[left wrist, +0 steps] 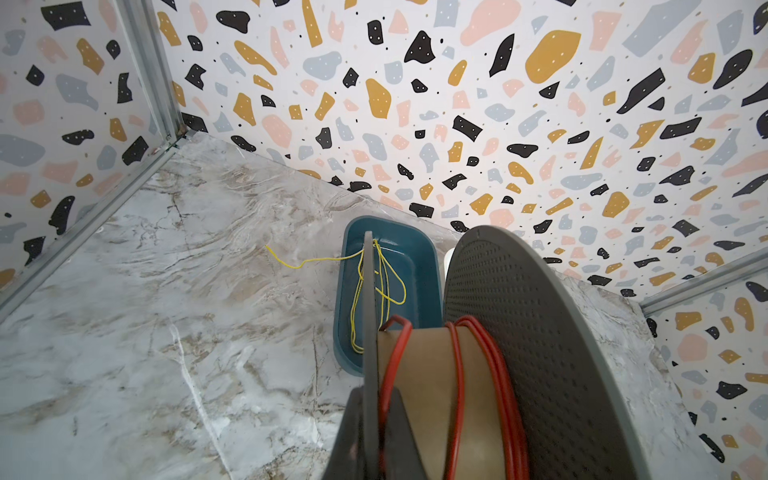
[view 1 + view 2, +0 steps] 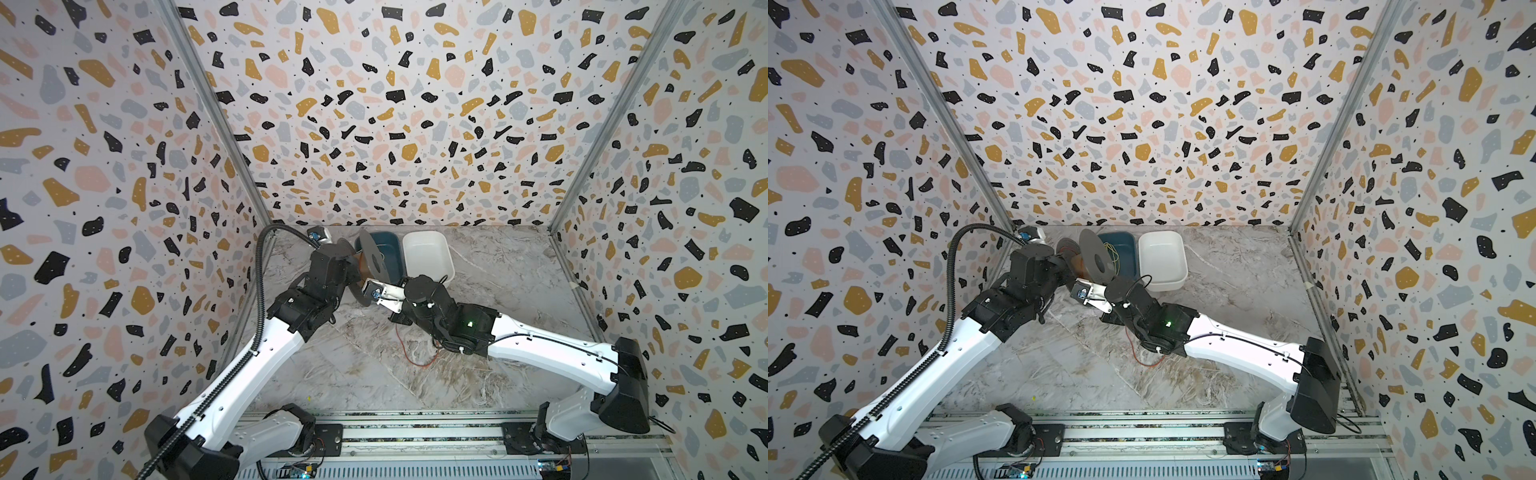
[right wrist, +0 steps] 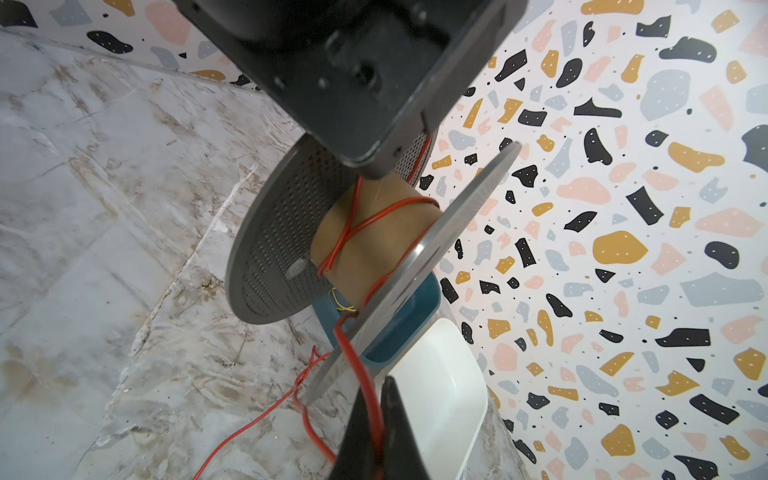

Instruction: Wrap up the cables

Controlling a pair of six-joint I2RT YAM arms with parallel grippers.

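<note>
Item: cables (image 3: 362, 376), thin, red.
- Location: a few turns lie on the cardboard core of the spool (image 1: 540, 332). One strand crosses the flange rim into my right gripper (image 3: 374, 411), which is clamped tight on it. Slack lies on the desk (image 2: 365, 382) beneath my right arm.
- My left gripper (image 1: 372, 401) is pinched on the spool's thin flange.

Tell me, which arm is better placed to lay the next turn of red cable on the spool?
Right. The right fingers are shut on the red cable leading to the spool; the left fingers are shut on its flange, so that arm seems occupied.
</note>
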